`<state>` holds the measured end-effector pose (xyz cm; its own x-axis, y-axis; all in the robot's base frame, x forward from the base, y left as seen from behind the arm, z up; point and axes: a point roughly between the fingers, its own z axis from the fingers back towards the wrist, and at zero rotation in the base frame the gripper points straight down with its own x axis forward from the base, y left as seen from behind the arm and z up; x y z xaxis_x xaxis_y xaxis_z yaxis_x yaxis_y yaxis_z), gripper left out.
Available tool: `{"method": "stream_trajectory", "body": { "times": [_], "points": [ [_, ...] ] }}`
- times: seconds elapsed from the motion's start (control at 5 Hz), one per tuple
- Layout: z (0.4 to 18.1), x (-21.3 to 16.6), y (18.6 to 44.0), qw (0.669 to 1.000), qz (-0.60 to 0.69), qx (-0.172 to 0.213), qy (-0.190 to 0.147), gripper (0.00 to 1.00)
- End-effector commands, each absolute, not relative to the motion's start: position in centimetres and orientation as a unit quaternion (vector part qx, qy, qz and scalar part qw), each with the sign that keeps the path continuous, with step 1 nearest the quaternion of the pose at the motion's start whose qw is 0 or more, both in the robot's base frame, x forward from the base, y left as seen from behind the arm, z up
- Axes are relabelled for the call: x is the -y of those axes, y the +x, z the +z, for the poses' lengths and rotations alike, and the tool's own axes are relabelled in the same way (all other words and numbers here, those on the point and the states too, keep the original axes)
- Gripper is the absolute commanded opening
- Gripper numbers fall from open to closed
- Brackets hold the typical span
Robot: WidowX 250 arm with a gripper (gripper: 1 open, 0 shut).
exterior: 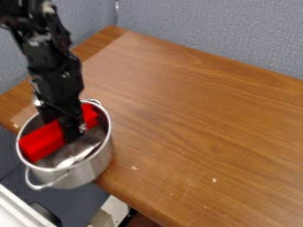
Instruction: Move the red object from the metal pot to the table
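The metal pot [81, 168] stands at the front-left edge of the brown wooden table [201, 97] and partly overhangs it. Inside it the red object [45, 140] lies tilted, its red showing on both sides of the fingers. My black gripper [67, 129] reaches straight down into the pot and is shut on the red object at about its middle. The fingertips and the pot's bottom are mostly hidden by the arm and the block.
A blue-grey wall [225, 27] runs behind the table. The table's rounded front edge [142, 206] passes just right of the pot. Below that edge lie a white item [112, 209] and dark floor.
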<state>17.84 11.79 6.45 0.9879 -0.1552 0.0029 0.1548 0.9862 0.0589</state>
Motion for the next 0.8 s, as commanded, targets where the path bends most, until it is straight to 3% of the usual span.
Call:
{"method": "stream_trajectory", "body": {
  "times": [0.0, 0.6],
  "points": [
    [9.1, -13.3, 18.9, 0.997, -0.063, 0.030, 0.037, 0.00],
    [11.0, -12.9, 19.5, 0.995, -0.085, 0.034, 0.038, 0.00]
  ]
}}
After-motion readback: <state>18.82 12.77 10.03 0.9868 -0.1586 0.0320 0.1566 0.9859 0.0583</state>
